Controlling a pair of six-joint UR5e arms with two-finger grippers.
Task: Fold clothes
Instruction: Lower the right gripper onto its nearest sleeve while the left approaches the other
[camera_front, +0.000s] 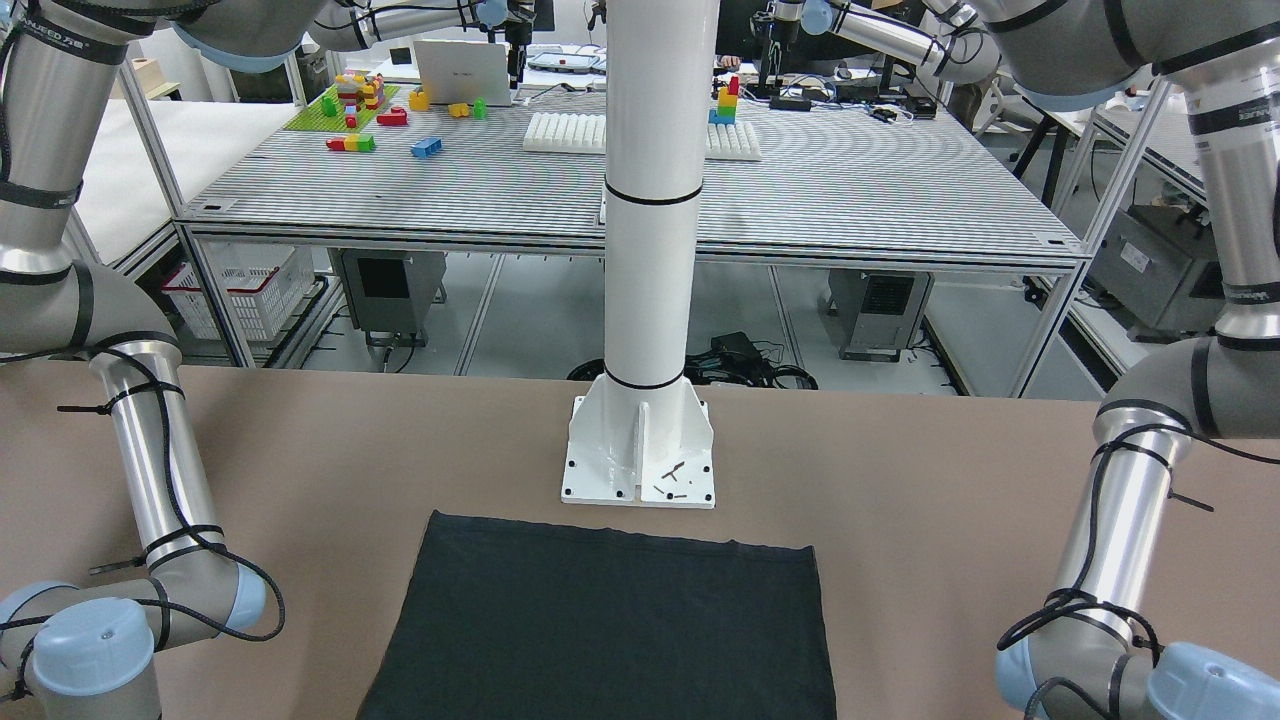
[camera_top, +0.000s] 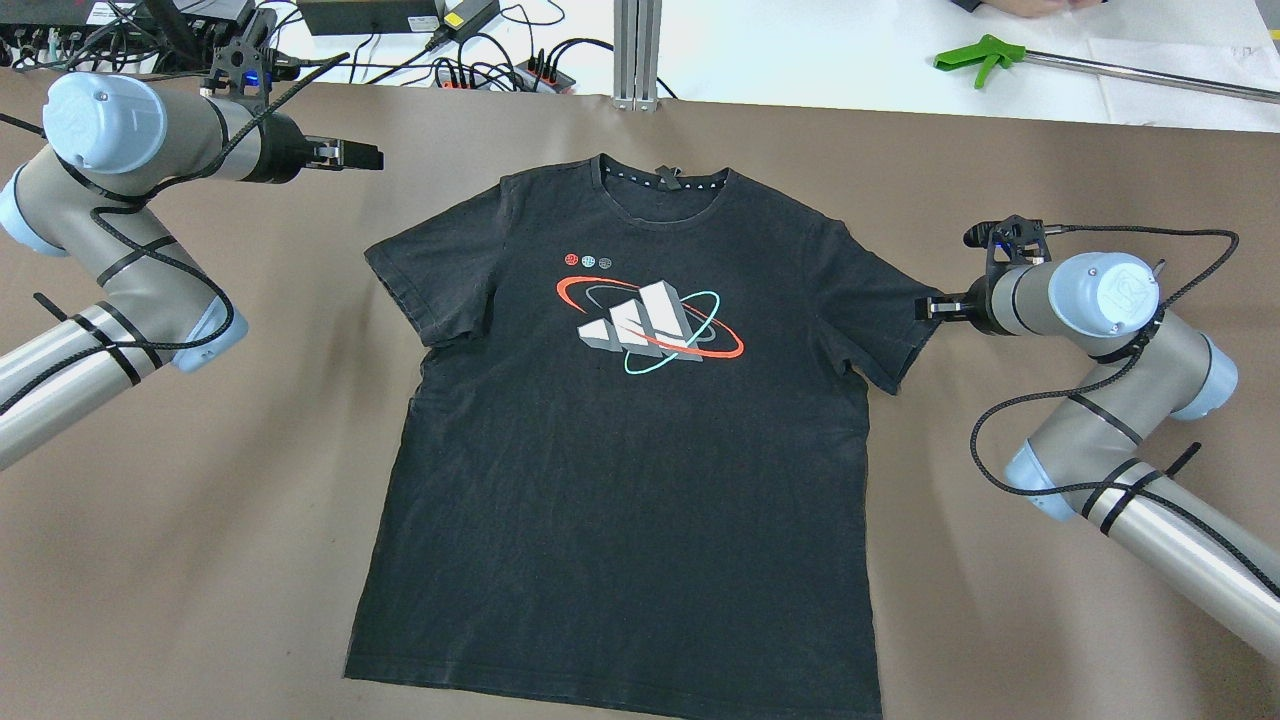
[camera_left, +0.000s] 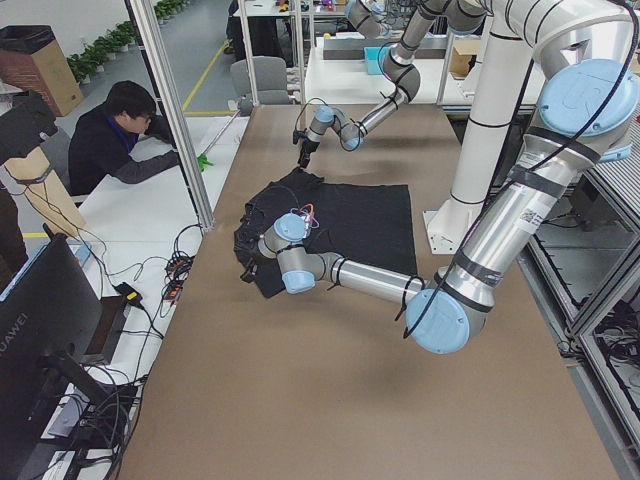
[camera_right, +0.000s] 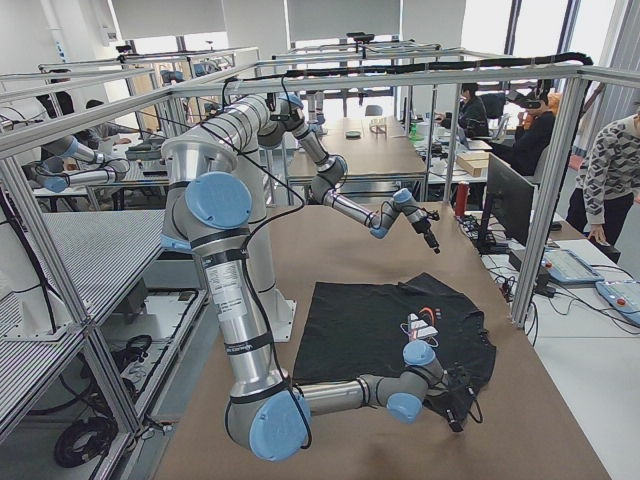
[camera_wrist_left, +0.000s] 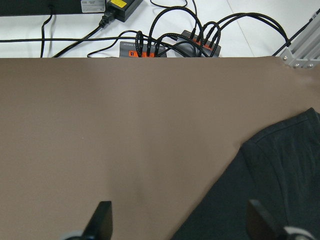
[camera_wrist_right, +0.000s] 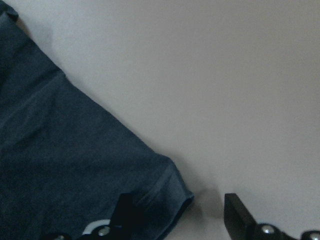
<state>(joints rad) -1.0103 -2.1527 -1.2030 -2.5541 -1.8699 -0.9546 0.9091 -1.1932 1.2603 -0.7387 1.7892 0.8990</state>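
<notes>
A black T-shirt (camera_top: 620, 450) lies flat and face-up in the middle of the brown table (camera_top: 200, 500), with its printed logo (camera_top: 650, 325) showing. Its collar (camera_top: 662, 185) points away from the robot and its bottom hem (camera_top: 600, 690) is nearest to it. The left gripper (camera_top: 365, 157) hovers off the left-side sleeve (camera_top: 420, 290), apart from the cloth. In its wrist view the fingers (camera_wrist_left: 102, 220) are spread wide, one over bare table and one over the sleeve, and hold nothing. The right gripper (camera_top: 922, 308) sits at the tip of the right-side sleeve (camera_top: 880, 330), also spread and empty. One finger (camera_wrist_right: 127, 210) is over the sleeve's hemmed corner and the other is over the table, though it is hard to tell whether either touches the fabric. The shirt looks thin, light and limp, so it will likely sag, drag and wrinkle if lifted at a single point. The doubled hems at the sleeves, shoulders and bottom corners probably give the firmest pinch, and taking hold with both arms at matching points should keep the fold straight.
</notes>
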